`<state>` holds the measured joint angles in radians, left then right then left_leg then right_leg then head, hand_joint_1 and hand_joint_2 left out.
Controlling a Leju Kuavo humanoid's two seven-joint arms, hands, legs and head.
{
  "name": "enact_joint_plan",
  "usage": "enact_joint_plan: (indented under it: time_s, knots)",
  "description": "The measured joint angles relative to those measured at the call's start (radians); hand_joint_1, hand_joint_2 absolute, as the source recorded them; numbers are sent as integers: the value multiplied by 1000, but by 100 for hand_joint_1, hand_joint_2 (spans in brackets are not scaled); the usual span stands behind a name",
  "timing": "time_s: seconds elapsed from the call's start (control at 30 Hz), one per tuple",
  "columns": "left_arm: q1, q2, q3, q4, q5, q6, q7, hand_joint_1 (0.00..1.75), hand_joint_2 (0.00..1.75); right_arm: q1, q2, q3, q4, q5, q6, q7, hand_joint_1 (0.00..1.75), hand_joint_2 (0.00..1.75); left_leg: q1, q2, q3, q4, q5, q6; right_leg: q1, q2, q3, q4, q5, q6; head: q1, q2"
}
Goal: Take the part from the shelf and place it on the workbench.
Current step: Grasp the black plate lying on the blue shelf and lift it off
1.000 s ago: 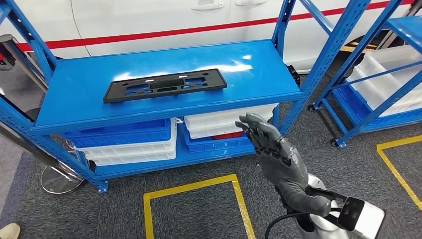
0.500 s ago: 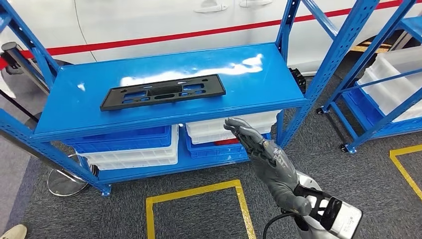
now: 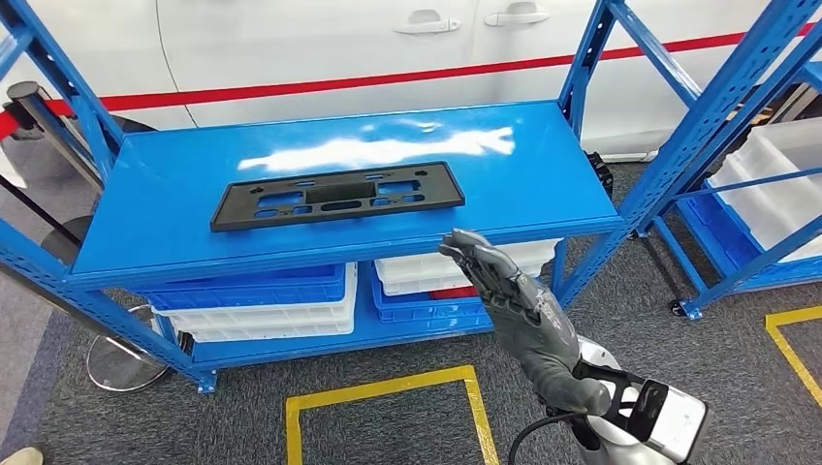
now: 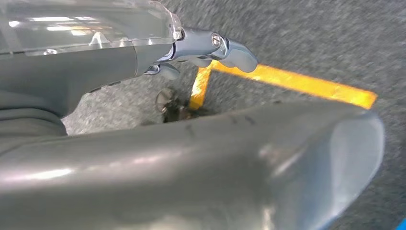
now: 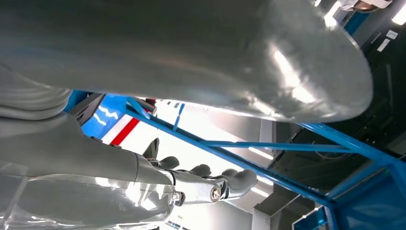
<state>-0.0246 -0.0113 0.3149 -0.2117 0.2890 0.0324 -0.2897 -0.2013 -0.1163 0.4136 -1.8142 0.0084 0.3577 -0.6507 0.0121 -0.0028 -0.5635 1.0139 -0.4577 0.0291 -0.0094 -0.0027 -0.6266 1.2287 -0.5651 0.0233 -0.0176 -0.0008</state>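
A flat black rectangular part (image 3: 338, 195) with cut-out slots lies on the top board of the blue shelf (image 3: 543, 184), left of its middle. My right hand (image 3: 511, 300) is raised in front of the shelf's front edge, to the right of the part and not touching it. Its fingers are stretched out and apart, with nothing in them; the right wrist view shows the fingers (image 5: 210, 184) against blue shelf beams. In the left wrist view my left hand (image 4: 191, 52) hangs over grey carpet, fingers extended, holding nothing.
Blue and white bins (image 3: 262, 295) are stacked on the shelf's lower board. A second blue rack (image 3: 766, 194) with white bins stands to the right. Yellow tape lines (image 3: 378, 387) mark the grey carpet. A white car body with a red stripe (image 3: 320, 82) is behind the shelf.
The camera has shifted, so the shelf sits lower and more to the right in the picture. My right hand has barely moved.
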Motion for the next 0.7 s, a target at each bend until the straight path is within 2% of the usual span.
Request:
enact_joint_plan:
  time_s: [0.03,0.07,0.1,0.13,0.2,0.23,0.27,0.33,0.4,0.43,0.47,0.53,0.57,0.6,0.63,0.67,0.7]
  knots:
    - [0,0,0,0,-1,0,0,0,0,4,0,1,0,0,0,0,0,0,-1,-2,7,0,-7,1,-1,0,-41,48,-20,2,0,0]
    - [0,0,0,0,-2,0,0,0,0,8,0,1,0,0,0,1,0,0,-1,-3,17,0,-16,1,-2,0,-71,69,-28,2,0,0]
    - [1,0,1,0,-3,0,0,0,0,12,0,2,0,1,1,1,0,0,-2,-5,29,0,-25,-1,-2,0,-84,57,-16,1,0,0]
    - [2,-1,1,0,-5,0,0,0,0,13,0,2,0,1,1,1,0,0,-2,-6,44,0,-36,-3,-2,0,-80,11,18,-2,0,0]
    - [3,-4,1,0,-6,0,0,0,0,14,0,2,0,5,1,2,0,0,-2,-8,70,0,-57,-9,3,0,-54,-114,117,-14,0,0]
    - [2,-6,1,1,-7,0,0,0,0,14,0,2,1,9,1,5,0,0,-3,-8,76,-1,-67,-14,7,0,-44,-159,147,-19,0,0]
    - [0,-7,1,1,-8,0,-1,0,0,14,0,3,1,12,1,8,0,0,-4,-9,82,-2,-73,-20,10,0,-41,-183,163,-24,0,0]
    - [-2,-7,1,2,-12,0,-1,0,0,12,0,4,2,19,0,13,0,0,-5,-8,94,-2,-79,-33,11,3,-33,-193,154,-32,0,0]
    - [-3,-7,1,2,-17,0,-1,0,0,10,0,5,3,30,-4,12,0,0,-4,-6,93,28,-84,-42,6,3,-10,-200,148,-43,-1,0]
    - [-4,-7,1,2,-19,-1,-2,0,0,9,-1,6,3,38,-8,11,0,0,-3,-4,73,69,-91,-44,5,1,4,-203,142,-48,-2,0]
    - [-4,-7,1,2,-21,-2,-2,0,0,8,-1,7,4,45,-12,9,0,0,-2,-4,38,126,-103,-46,5,-3,14,-206,135,-52,-2,0]
    - [-4,-7,0,2,-24,-3,-2,0,0,8,-3,8,8,55,-17,1,0,0,-1,-3,-50,240,-149,-48,6,-10,34,-206,116,-56,-4,0]
    - [-2,-7,0,2,-25,-4,-2,0,0,8,-4,9,11,57,-17,-2,0,0,-1,-3,-83,266,-170,-49,7,-14,46,-206,105,-56,-4,0]
    - [0,-7,1,2,-26,-4,-2,0,0,8,-7,9,14,59,-17,-5,0,0,-2,-3,-104,264,-177,-49,8,-19,61,-206,93,-56,-4,0]
    - [3,-6,1,2,-27,-4,-2,0,0,8,-9,10,17,59,-17,-6,0,0,-2,0,-111,233,-159,-47,9,-25,78,-206,80,-56,-4,0]
    - [4,-6,1,2,-28,-5,-2,0,0,8,-11,11,19,60,-18,-9,0,0,-3,9,-108,182,-116,-41,11,-32,95,-207,66,-55,-4,0]
    - [5,-5,1,3,-29,-5,-2,0,0,8,-14,13,21,60,-18,-14,0,0,-6,21,-105,124,-56,-35,14,-37,110,-206,53,-52,-3,0]
